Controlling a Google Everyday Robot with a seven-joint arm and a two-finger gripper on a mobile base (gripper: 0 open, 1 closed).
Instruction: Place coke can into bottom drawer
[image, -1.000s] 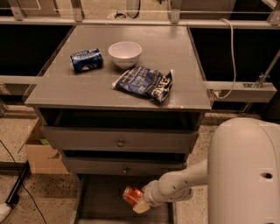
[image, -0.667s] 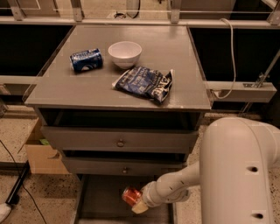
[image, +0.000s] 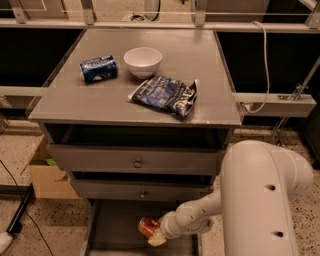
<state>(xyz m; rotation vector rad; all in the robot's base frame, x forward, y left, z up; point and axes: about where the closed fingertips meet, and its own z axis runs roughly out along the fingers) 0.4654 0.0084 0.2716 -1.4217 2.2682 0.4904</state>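
Grey cabinet (image: 200, 60) mid-scene; speckled floor (image: 55, 220) near; cardboard box (image: 47, 177) on floor, left; dark recesses (image: 35, 55) far left, right; white cable (image: 265, 75) right.

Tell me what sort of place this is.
Probably a robot test area: a cabinet staged with bowl, blue can and chip bag, beside a cardboard box. The gripper holds the coke can over the bottom drawer.

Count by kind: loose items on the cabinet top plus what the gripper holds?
Cans: 2, dark blue can on top, red-orange coke can in the gripper above the grey bottom drawer
Bowls: 1, white round bowl
Bags: 1, dark blue snack bag
Total: 4
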